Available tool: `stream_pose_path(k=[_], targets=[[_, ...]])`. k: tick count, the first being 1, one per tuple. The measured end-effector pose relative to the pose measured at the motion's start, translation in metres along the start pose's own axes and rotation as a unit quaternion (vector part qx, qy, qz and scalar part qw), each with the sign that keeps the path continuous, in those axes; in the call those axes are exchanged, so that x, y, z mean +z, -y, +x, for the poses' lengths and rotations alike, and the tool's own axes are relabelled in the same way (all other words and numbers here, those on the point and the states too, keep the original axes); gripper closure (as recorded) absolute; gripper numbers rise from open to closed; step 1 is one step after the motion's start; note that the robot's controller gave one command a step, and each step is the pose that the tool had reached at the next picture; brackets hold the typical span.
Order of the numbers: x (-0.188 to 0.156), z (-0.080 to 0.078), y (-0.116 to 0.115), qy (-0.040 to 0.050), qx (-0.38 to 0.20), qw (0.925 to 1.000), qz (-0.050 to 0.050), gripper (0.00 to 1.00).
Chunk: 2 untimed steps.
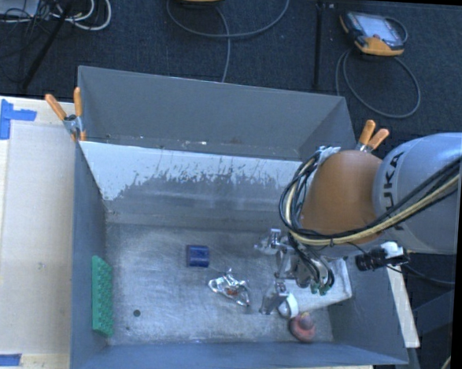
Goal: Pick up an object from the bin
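**Fig. — Gripper (274, 303) low in the near right corner of the bin (219, 132), viewed from my remote station; I could not tell whether it was open or closed.**

The hazard, in my judgement, was the corner itself: a descent this close to the sloping walls could scrape them, or nudge a round thing so that it rolled away before any grasp. Nearest the front wall lay a small reddish round thing (303, 326), just beside the gripper on its near right; I judged it the likeliest pick. Farther back, to the left, lay a crumpled silvery scrap (230, 287), near the gripper. Beyond that lay a small blue block (197, 255). A green studded plate (102, 295) lay along the left wall, well apart.
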State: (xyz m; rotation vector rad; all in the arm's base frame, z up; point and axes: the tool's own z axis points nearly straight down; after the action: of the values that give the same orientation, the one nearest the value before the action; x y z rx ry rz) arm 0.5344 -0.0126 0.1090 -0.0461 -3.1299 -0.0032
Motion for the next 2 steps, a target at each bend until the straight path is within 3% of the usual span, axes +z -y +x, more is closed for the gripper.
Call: stream_pose_path(k=[1, 2], targets=[[0.0371, 0.0282, -0.0455, 0.0085, 0.078, 0.9969, 0.001, 0.00], [0.0352, 0.0272, -0.0468, 0.0094, 0.076, 0.9970, 0.000, 1.00]])
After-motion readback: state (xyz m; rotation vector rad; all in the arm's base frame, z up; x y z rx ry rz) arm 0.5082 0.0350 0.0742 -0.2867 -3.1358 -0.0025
